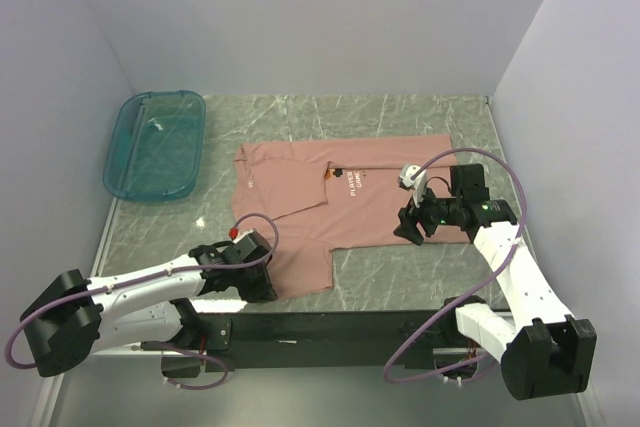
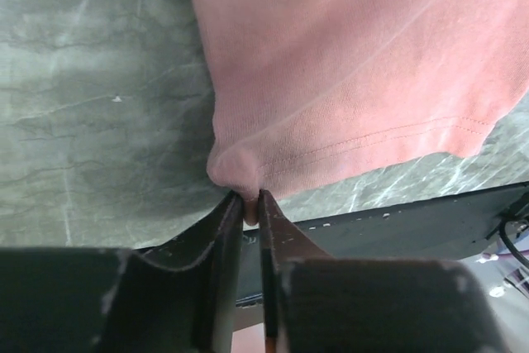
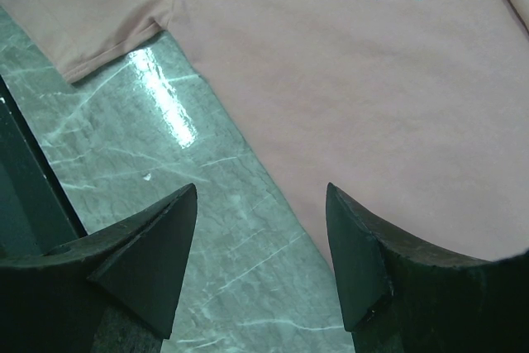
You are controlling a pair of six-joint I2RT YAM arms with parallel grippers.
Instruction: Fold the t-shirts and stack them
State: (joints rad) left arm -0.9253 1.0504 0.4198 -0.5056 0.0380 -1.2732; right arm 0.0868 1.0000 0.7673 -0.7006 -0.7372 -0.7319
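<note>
Pinches the near-left corner of the t-shirt [image 2: 347, 64] between the closed jaws of the left gripper [image 2: 250, 201], forearm stretched low. Holds the right gripper [image 3: 260, 192] above the t-shirt's near edge, jaws spread wide, wrist pitched downward.

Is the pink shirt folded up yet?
Not yet: the t-shirt lies mostly spread on the table, left hand pinching its corner.
</note>
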